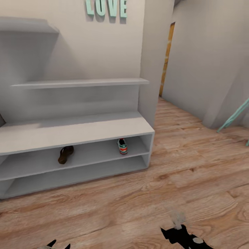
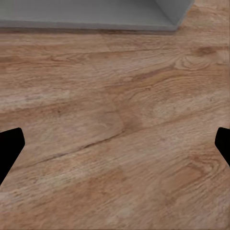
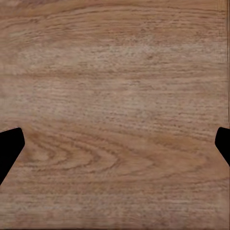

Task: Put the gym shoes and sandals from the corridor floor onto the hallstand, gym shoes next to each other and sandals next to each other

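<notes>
1. The pale grey hallstand point(image 1: 79, 133), a low bench with 2 open shelves below and stepped wall shelves above, stands against the wall. On its upper open shelf sit 1 dark brown leather sandal point(image 1: 65, 154), left of the middle, and 1 cream-white gym shoe point(image 1: 122, 146) with green and red accents, near the hallstand's right end. They are well apart, with bare shelf between them.

2. The second sandal and second gym shoe are not visible on the hallstand, so by my reading the task is about half done and the step in hand is going to fetch another shoe from the light brown wood-plank corridor floor point(image 1: 193, 162).

3. The left gripper point(image 2: 115, 143) hangs over bare planks just in front of the hallstand's base, its fingers point(image 2: 10, 148) spread wide with nothing between them. The right gripper point(image 3: 115, 143) is likewise over bare floor, fingers point(image 3: 10, 148) wide and empty.

4. To do it well, turn the base and head until the missing shoes come into sight before lowering an arm.

5. Grip a shoe across its narrow width, so it does not twist in the fingers.

6. When returning, aim for the bare shelf beside the matching shoe — sandal next to sandal, gym shoe next to gym shoe — and set it well back from the shelf's front edge so it cannot slip to the floor.
</notes>
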### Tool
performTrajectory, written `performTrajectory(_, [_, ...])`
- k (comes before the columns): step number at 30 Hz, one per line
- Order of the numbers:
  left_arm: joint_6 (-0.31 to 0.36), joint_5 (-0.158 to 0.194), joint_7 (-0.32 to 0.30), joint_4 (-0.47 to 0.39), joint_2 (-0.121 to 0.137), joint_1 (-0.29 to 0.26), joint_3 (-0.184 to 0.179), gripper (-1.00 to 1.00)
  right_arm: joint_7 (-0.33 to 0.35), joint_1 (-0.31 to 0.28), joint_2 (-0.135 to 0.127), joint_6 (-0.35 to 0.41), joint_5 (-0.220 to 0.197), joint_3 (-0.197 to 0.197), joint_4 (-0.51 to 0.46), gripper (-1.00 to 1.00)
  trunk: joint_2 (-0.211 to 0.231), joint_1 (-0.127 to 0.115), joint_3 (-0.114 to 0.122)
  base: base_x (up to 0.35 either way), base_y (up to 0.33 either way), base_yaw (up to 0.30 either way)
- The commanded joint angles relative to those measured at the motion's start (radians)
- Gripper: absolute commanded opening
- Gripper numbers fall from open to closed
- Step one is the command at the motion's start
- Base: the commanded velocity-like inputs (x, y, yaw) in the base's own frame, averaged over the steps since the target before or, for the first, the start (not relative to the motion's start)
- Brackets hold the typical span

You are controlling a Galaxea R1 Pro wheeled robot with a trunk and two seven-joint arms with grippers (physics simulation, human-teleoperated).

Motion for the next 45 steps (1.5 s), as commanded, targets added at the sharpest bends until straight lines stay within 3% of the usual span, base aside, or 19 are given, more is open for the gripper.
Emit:
performTrajectory(1, [-0.002,0.001,-0.002,0.001,0.0,0.0,0.004,1.0,0.006,0.005,-0.001,-0.028,0.009,-0.009,0.007,1.0,0.0,0.0,-0.001,0.0,0.0,-0.28])
performTrajectory(7, [-0.003,0.005,0.031,0.023,-0.001,0.0,0.006,1.0,0.014,0.055,-0.005,-0.163,0.009,-0.009,0.044,1.0,0.0,0.0,-0.001,0.0,0.0,-0.282])
performTrajectory(18, [-0.005,0.005,0.15,0.042,-0.03,0.001,0.007,1.0,0.014,0.085,-0.006,-0.184,0.008,-0.011,0.049,1.0,0.0,0.0,-0.001,0.0,0.0,-0.283])
performTrajectory(23, [-0.005,0.004,0.25,0.044,-0.057,0.001,0.006,1.0,0.014,0.087,-0.003,-0.185,0.007,-0.012,0.048,1.0,0.0,0.0,-0.001,0.0,0.0,-0.283])
performTrajectory(28, [-0.005,0.002,0.305,0.043,-0.064,0.001,0.004,1.0,0.013,0.087,-0.002,-0.185,0.006,-0.012,0.048,1.0,0.0,0.0,-0.001,0.0,0.0,-0.283])
performTrajectory(39, [-0.003,-0.012,0.336,0.037,-0.068,-0.001,-0.014,1.0,0.011,0.087,0.002,-0.186,0.004,-0.013,0.046,1.0,0.0,0.0,-0.001,0.0,0.0,-0.283])
performTrajectory(45, [-0.004,-0.021,0.336,0.039,-0.068,-0.001,-0.013,1.0,0.011,0.087,0.001,-0.185,-0.021,-0.014,0.046,1.0,0.0,0.0,-0.001,0.0,0.0,-0.283])
